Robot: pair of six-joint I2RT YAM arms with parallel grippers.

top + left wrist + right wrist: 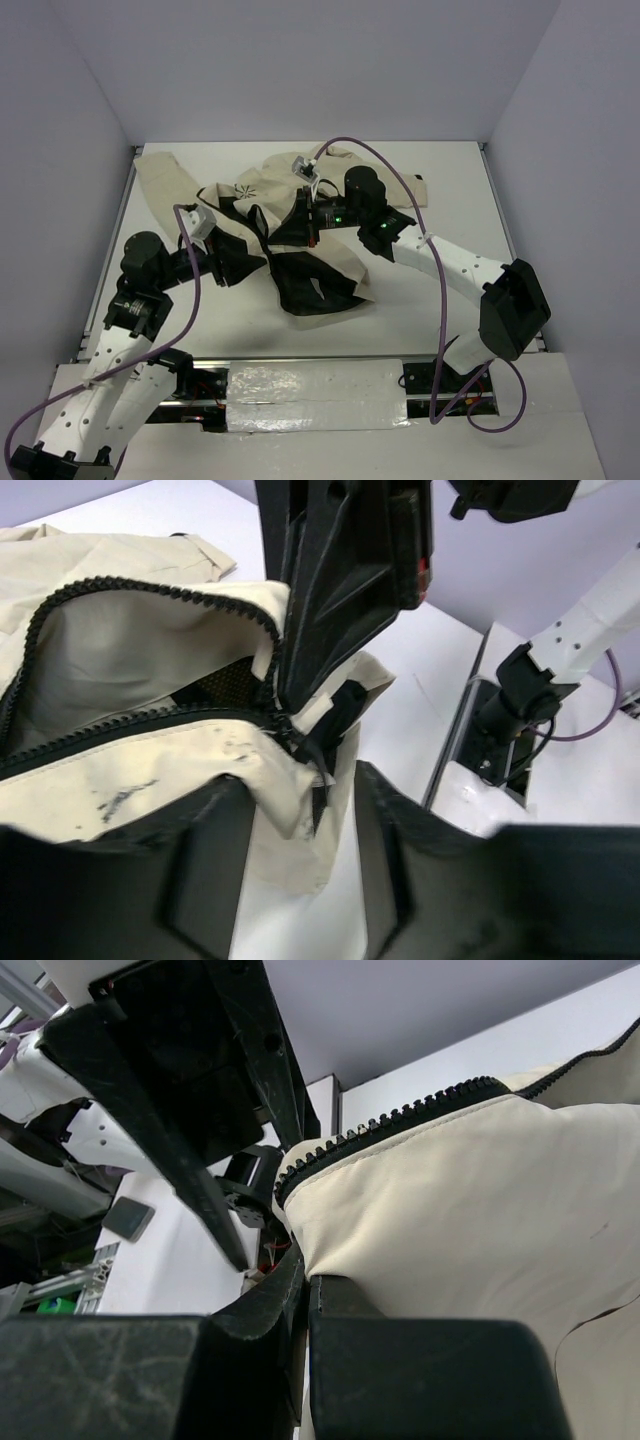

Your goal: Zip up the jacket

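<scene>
**1. Counter** (470,200): white, walled on three sides. It carries everything listed below.

**2. Jacket** (270,180): cream with black lining, lying crumpled across the middle of the counter. One sleeve (160,185) is flung to the far left, and the front is open so the lining shows. We judge the zipping barely begun.

**3. Right hand** (306,1300): closed tight at the jacket's front edge, where the two rows of teeth meet. We cannot tell whether what it grips is pull tab, tape or cloth. The hand holds that edge raised.

**4. Left hand** (305,788): fingers apart, with the jacket's bottom corner hanging between them and not visibly pinched. It sits just below the right hand.

**5. Zipper teeth** (150,590): black. The two rows run together at the right hand, then bow well apart beyond it into an open mouth.

**6. Logo** (243,190): small dark star on the cream chest.

**Handling note:** we take the step in hand to be anchoring the hem.
- We would close the left hand on the corner directly under the meeting point, with both layers in and the lining out of the track.
- We would then hold it down so the right hand can draw along the line of teeth, not across it.
- The rows need to lie near each other ahead of the pull, since slack or a fold there is likely to jam.
</scene>
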